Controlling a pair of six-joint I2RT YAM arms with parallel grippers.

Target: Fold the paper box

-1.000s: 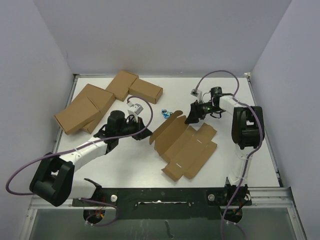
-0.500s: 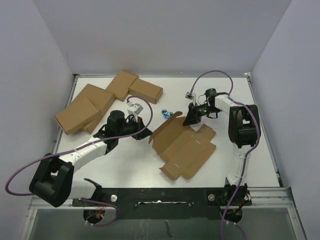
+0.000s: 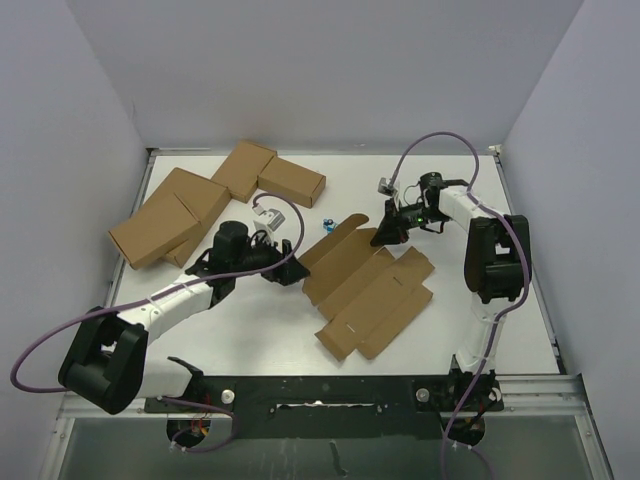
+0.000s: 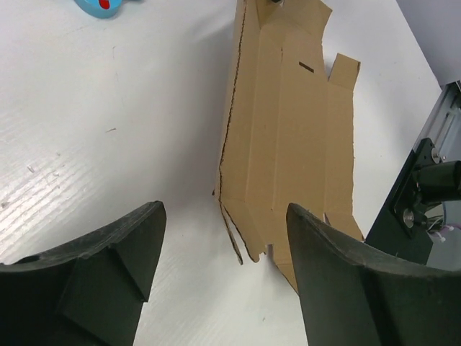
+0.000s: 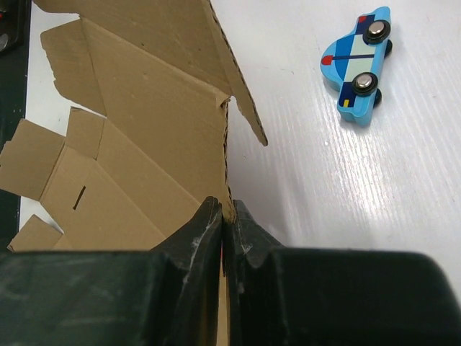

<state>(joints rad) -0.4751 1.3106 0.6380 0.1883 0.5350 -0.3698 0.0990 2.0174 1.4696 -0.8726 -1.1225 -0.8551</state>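
Observation:
The paper box is a flat brown die-cut sheet lying in the middle of the table, its far-left panel raised. My right gripper is at the sheet's far edge. In the right wrist view that gripper is shut on the raised panel's edge of the paper box. My left gripper sits just left of the sheet. In the left wrist view it stands open, low over the white table, with the paper box lying ahead of the fingers and nothing between them.
Several closed brown cartons are grouped at the back left. A small blue toy car lies just beyond the sheet, also seen as the toy car right of the held panel. Grey walls border the table on three sides.
My left gripper has opened where it was shut. My right gripper has shut on the sheet's far panel and lifted it a little; the sheet has shifted slightly.

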